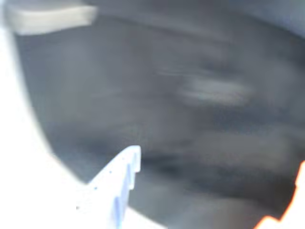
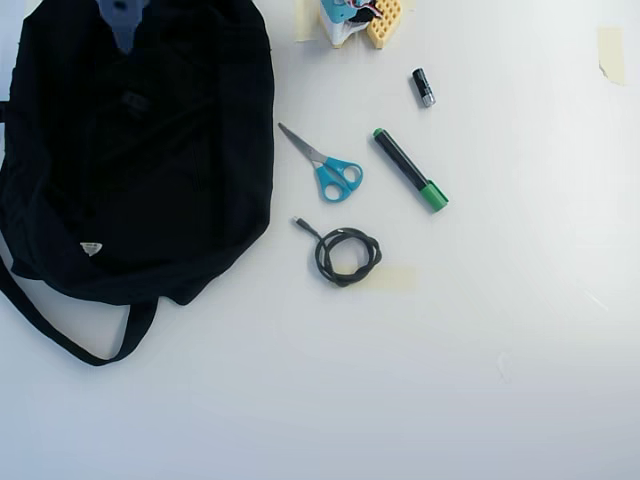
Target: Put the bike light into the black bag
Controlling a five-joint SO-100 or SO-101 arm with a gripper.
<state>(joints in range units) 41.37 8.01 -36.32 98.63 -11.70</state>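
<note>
Black bag (image 2: 180, 190) top-left; white table (image 2: 450, 380) bare below.

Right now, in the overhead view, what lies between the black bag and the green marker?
In the overhead view, the scissors lie on the table between the black bag and the green marker, touching neither.

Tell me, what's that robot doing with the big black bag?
The robot arm reaches over the top of the black bag; its wrist view is a dark blur. The pincer is barely visible, so open or shut is unclear. No bike light shows. Scissors, marker, coiled cable and a small cylinder lie untouched.
</note>
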